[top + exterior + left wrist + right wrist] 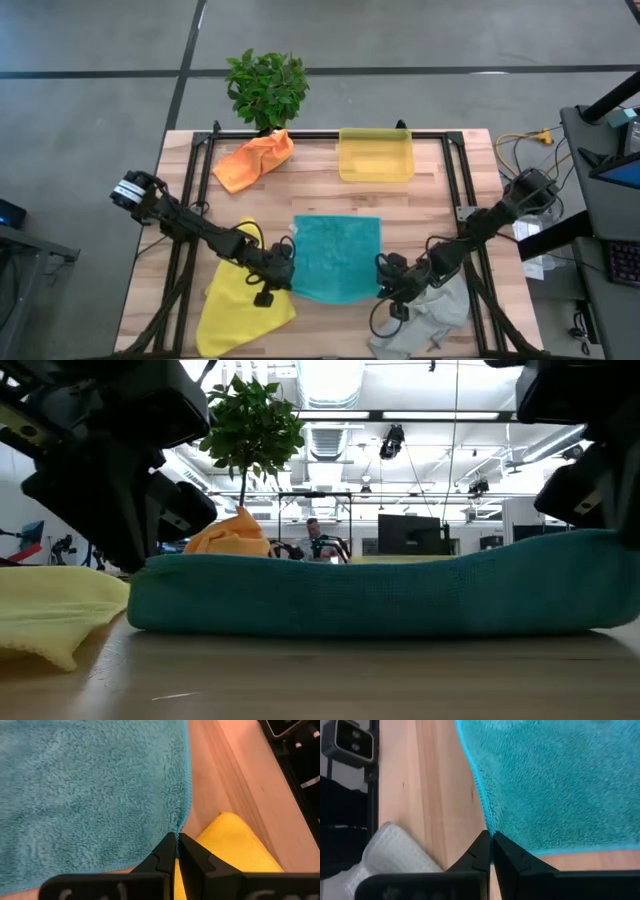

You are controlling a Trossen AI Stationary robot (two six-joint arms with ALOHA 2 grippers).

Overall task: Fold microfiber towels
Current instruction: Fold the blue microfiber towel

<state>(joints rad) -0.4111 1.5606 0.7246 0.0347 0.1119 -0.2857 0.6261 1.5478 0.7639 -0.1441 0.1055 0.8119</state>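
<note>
My left gripper [177, 840] is pinched closed on the near left edge of the teal towel [337, 256], and my right gripper [490, 838] is closed the same way on its near right edge; in each wrist view the fingertips meet with the hem caught between them. The teal towel lies spread at the middle of the table [440, 190], its near edge raised a little in the low view. Under my left arm the yellow towel [240, 295] lies rumpled at the near left, just beside the teal one. The light grey towel [430, 315] sits crumpled at the near right under my right arm. Farther back, the orange towel [254, 158] is bunched at the far left, with the yellow bin [375, 156] to its right. Beyond the far edge stands a green plant [266, 88].
</note>
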